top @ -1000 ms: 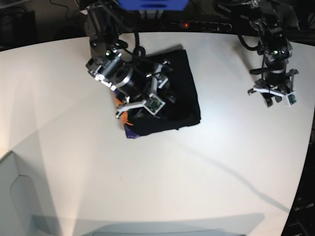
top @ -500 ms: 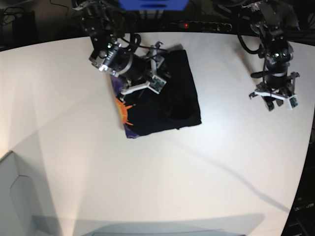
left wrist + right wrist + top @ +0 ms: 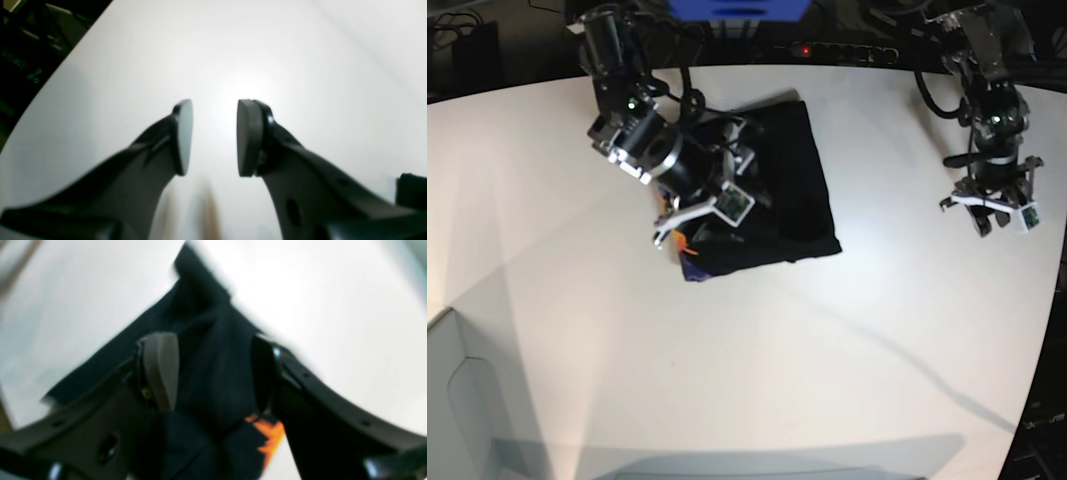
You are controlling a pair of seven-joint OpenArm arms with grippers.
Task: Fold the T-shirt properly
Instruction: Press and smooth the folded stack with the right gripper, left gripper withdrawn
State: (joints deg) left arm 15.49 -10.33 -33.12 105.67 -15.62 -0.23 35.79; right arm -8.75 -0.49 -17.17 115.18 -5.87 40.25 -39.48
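Note:
The black T-shirt (image 3: pixel 792 190) lies folded into a rough rectangle on the white table (image 3: pixel 757 350), with its orange and purple print (image 3: pixel 682 245) showing at the lower left corner. My right gripper (image 3: pixel 712 190) hovers over the shirt's left part. In the right wrist view the right gripper (image 3: pixel 211 343) is open, with the black T-shirt (image 3: pixel 213 383) below and between the fingers and the orange print (image 3: pixel 268 433) near the right finger. My left gripper (image 3: pixel 999 215) is far to the right, open and empty over bare table; it also shows in the left wrist view (image 3: pixel 213 110).
The table's dark back edge (image 3: pixel 847 55) runs behind both arms, with cables and equipment beyond it. A pale box corner (image 3: pixel 452 400) stands at the lower left. The table's right edge (image 3: pixel 1052 330) is close to the left arm.
My right gripper has swung back down and left over the shirt's left edge, covering most of the print. My left gripper has drifted right and slightly down.

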